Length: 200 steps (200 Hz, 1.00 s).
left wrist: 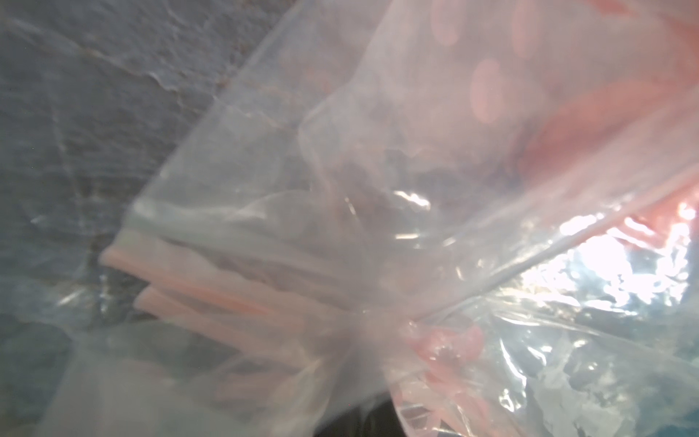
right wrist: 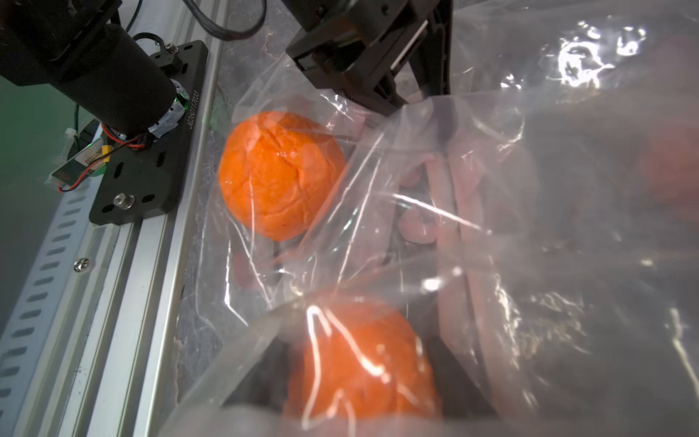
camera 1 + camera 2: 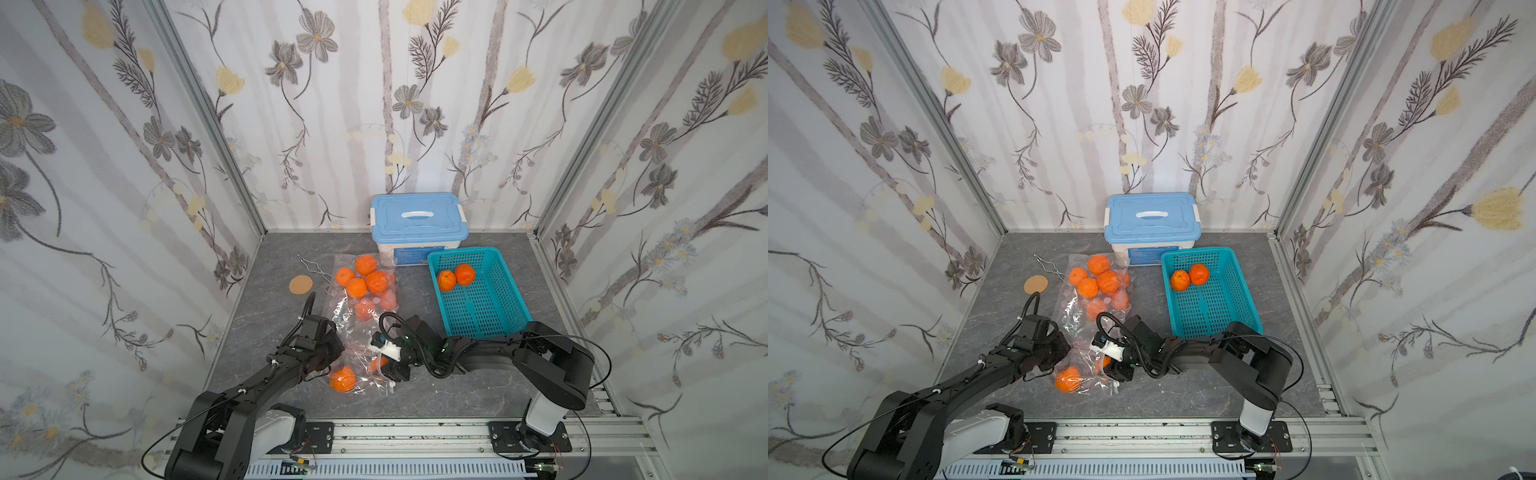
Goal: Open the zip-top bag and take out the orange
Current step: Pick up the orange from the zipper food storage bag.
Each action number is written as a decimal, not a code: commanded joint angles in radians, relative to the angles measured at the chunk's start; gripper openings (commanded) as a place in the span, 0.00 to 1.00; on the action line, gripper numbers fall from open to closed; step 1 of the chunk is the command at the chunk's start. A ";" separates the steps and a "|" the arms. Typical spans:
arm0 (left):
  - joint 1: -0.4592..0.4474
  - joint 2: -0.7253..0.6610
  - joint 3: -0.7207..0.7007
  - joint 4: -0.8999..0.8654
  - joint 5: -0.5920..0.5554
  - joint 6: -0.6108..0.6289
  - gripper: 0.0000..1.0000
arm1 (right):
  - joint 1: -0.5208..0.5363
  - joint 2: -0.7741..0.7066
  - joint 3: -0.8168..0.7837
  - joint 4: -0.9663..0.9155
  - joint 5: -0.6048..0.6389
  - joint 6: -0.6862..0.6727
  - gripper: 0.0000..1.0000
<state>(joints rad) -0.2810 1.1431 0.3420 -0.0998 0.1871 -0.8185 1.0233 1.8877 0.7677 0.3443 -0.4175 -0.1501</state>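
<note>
One orange sits right between the two dark fingers of the right gripper, just inside the mouth of the zip-top bag, with clear film draped over fruit and fingers alike. The fingers stand close on either side of it, but whether they are actually pressing it cannot be told through the glare. A second orange lies in the bag's near end too, just beside the first and closer to the left arm, resting on the grey tabletop. The left gripper is clamped on the bag's film, which gathers into a tight bunch at its tips (the left wrist view shows little besides crumpled plastic and the pale pink zip strips). The right arm rises from its base on the front rail, bends at a raised elbow near the teal basket, and runs low and level leftward to the bag. The left arm reaches forward from the front left, its wrist at the bag's left edge. More oranges cluster at the bag's far end, and two oranges lie in the basket
</note>
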 commanded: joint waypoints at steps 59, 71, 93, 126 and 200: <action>0.002 0.000 -0.001 -0.045 -0.020 0.002 0.00 | -0.026 -0.002 -0.029 0.076 0.097 0.077 0.69; 0.001 0.000 -0.002 -0.045 -0.018 0.002 0.00 | -0.024 0.009 0.002 0.074 0.099 0.082 0.71; 0.002 -0.002 -0.002 -0.046 -0.018 0.003 0.00 | -0.022 0.007 0.004 0.072 0.118 0.087 0.74; 0.001 -0.002 -0.005 -0.044 -0.020 0.003 0.00 | -0.030 -0.016 -0.008 0.056 0.167 0.082 0.76; 0.002 -0.004 -0.008 -0.044 -0.020 0.004 0.00 | -0.042 -0.005 -0.042 0.028 0.151 0.079 0.75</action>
<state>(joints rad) -0.2806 1.1381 0.3401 -0.1020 0.1848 -0.8154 0.9737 1.8553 0.7124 0.3809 -0.2794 -0.0650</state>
